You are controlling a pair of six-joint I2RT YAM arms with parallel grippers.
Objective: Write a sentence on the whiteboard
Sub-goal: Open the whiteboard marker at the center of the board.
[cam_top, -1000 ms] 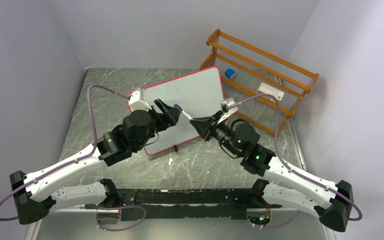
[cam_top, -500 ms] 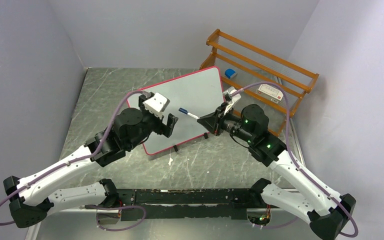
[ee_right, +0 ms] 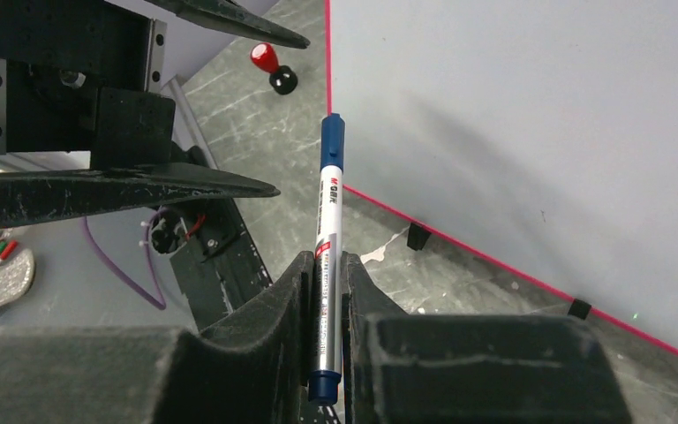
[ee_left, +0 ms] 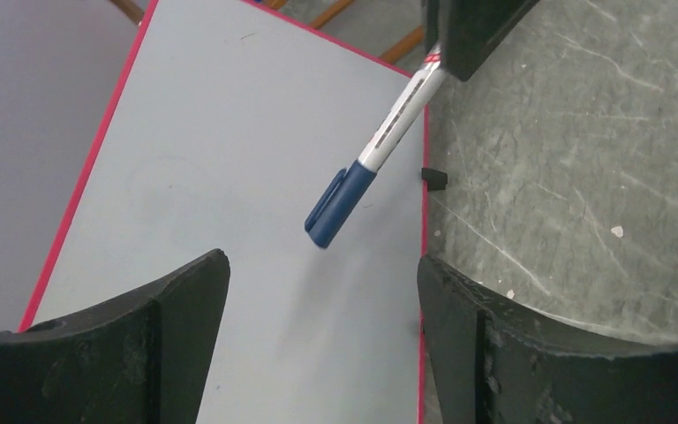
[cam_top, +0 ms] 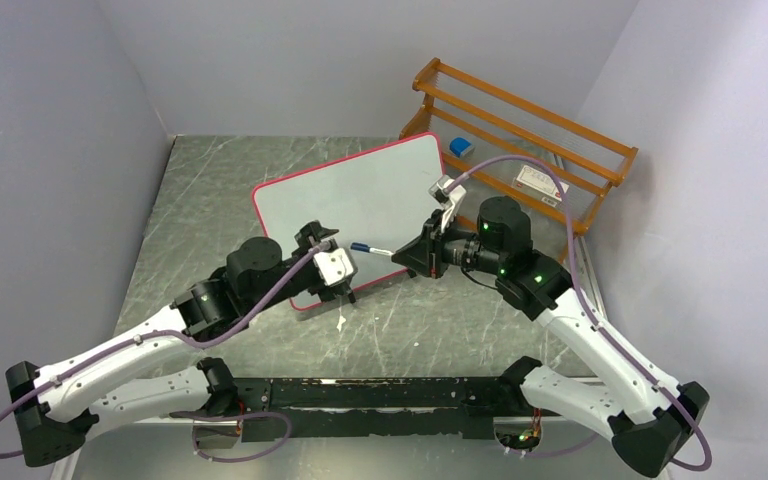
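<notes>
- Left gripper point(ee_left: 320, 269): the jaws stand wide apart and hold nothing. It hovers over the near edge of the whiteboard point(cam_top: 380, 180) and faces the marker's capped end.
- Whiteboard: lies flat on the table, at an angle, between the 2 arms. No writing shows on it. It is probably light and rigid, and on its small feet it may slide under pen pressure.
- Marker point(cam_top: 371, 247): held level above the board's near-right edge, blue cap point(ee_left: 335, 205) on and pointing at the left gripper. The barrel looks light, stiff and smooth, so it could slip in a loose pinch. Take the cap by its sides and pull along the barrel.
- Right gripper point(ee_right: 325, 265): clamped narrowly on the marker's rear half.
- Wooden rack point(cam_top: 520, 130): stands behind the board, to the right.
</notes>
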